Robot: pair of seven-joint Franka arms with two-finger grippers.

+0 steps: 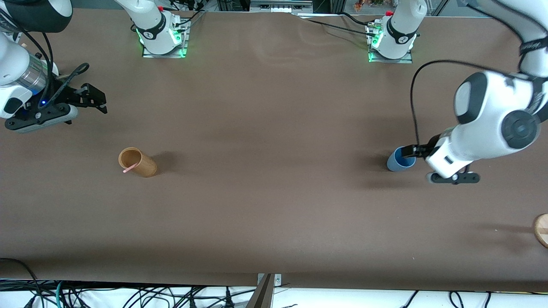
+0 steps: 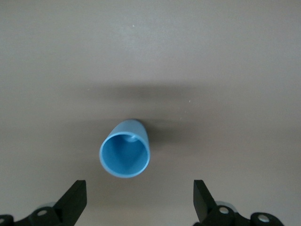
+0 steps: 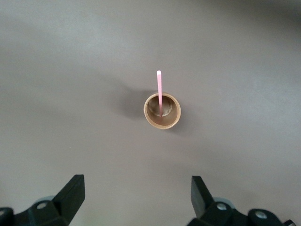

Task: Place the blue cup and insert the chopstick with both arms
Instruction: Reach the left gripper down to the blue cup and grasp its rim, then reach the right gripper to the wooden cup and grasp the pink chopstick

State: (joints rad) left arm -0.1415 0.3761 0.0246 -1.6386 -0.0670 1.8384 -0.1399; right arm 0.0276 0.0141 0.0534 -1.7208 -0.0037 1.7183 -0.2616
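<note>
Although the task calls for the chopstick [image 1: 130, 168] to be inserted and the blue cup [image 1: 400, 160] to be placed, little of it is judged to be done. The chopstick is seen leaning in a tan wooden cup [image 1: 138, 162], its pink end poking over the rim, toward the right arm's end of the table [image 1: 274, 128]. The blue cup is found standing upright on the table toward the left arm's end, well apart from the wooden cup.

The left gripper [image 2: 140, 197] is held well above the blue cup; in the left wrist view its fingers are spread wide with nothing between them, and the cup lies just ahead of the gap, not yet enclosed. A grasp of the cup is judged to be the step in hand. The right gripper [image 3: 136, 197] is held above the table near the right arm's end, its fingers likewise spread wide and empty, with the wooden cup and chopstick well ahead of it in its wrist view. That arm appears to wait.

What is left, by this reading: the blue cup to be gripped and set down, the chopstick to be drawn from the wooden cup and put into the blue one.

Counted: one blue cup, one chopstick, one tan wooden cup, and part of one round wooden object [image 1: 542, 230] cut by the picture's edge.
</note>
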